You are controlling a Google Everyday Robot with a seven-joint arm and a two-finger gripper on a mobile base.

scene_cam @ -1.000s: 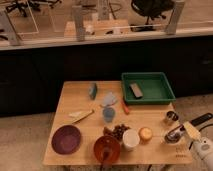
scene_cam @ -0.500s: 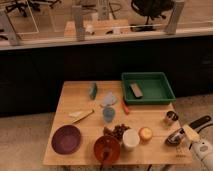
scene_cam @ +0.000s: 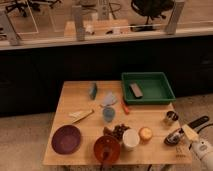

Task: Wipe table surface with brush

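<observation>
One closed pincer [scene_cam: 175,137] hovers over the pale wooden table surface's [scene_cam: 75,97] right edge.

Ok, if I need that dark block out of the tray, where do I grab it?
Across its narrow width, near the middle, coming straight down. The block lies flat inside the tray, whose raised walls bar a side approach; its long sides look free. The gripper, shut, sits at the table's right edge near the metal cup, so it must open first.
</observation>
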